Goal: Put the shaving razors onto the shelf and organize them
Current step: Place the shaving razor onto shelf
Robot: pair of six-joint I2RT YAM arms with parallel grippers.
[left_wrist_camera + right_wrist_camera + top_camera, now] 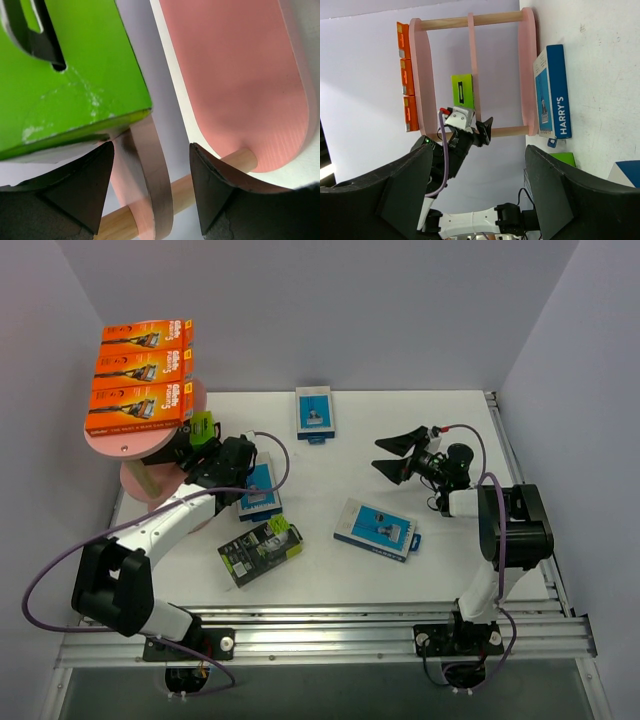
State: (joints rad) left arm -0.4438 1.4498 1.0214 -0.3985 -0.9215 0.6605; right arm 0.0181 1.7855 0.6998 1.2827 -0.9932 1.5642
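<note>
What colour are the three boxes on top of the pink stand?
The three boxes are orange, seen most clearly in the top external view.

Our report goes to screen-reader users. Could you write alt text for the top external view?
The left gripper reaches to a pink shelf, at a lime green pack under the top board, which carries three orange packs. Three blue packs and one black-and-lime pack lie on the white table; the right gripper hangs open, empty.
</note>
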